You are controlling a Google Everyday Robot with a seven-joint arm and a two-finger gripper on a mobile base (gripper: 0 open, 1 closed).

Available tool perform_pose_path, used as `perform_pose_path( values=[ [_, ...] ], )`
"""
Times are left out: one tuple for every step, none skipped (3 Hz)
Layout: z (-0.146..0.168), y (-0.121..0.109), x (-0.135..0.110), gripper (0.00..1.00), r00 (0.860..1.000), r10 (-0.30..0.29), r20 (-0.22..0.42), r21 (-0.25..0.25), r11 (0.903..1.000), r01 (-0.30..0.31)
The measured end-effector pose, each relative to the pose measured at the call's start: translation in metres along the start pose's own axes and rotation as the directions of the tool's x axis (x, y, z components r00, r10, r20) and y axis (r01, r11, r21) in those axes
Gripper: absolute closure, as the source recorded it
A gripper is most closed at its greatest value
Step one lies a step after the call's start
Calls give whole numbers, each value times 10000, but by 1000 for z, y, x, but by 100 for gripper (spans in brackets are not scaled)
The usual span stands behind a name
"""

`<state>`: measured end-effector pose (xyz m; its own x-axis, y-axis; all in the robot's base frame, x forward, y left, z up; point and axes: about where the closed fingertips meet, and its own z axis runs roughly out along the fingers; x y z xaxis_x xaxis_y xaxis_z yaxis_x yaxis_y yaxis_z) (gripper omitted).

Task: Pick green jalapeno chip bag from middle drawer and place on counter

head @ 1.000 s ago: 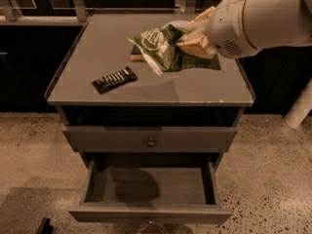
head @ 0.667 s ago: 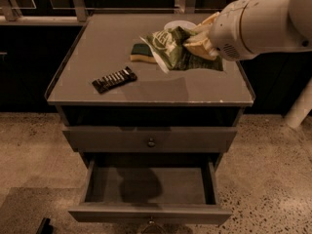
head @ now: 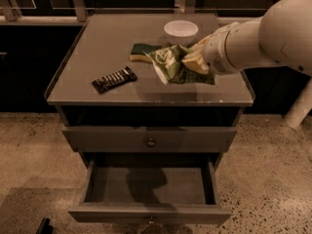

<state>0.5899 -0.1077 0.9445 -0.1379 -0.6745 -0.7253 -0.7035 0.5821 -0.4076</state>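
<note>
The green jalapeno chip bag [head: 171, 66] is a wrinkly green foil bag with white patches. It is low over the right half of the grey counter [head: 97, 48], its lower edge still above the surface. My gripper [head: 194, 61] reaches in from the right, and its tan fingers are shut on the bag's right side. The middle drawer [head: 146, 185] is pulled out below and is empty, with a shadow on its floor.
A yellow sponge with a green top [head: 141, 52] lies just left of the bag. A white bowl [head: 181, 31] stands behind it. A dark striped snack bar [head: 114, 79] lies at the counter's front left. The upper drawer [head: 151, 139] is shut.
The gripper has carried the bag lower, toward the counter surface. The white bowl behind it has come into sight.
</note>
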Motion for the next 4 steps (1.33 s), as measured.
perform_pose_path(
  values=[
    [19, 5, 20, 100, 9989, 339, -320, -296, 9990, -349],
    [22, 5, 22, 86, 9986, 391, -364, -337, 9986, -403],
    [22, 5, 22, 63, 9986, 391, -364, -338, 9986, -403],
    [22, 5, 22, 40, 9986, 390, -364, -338, 9986, -403]
  ],
)
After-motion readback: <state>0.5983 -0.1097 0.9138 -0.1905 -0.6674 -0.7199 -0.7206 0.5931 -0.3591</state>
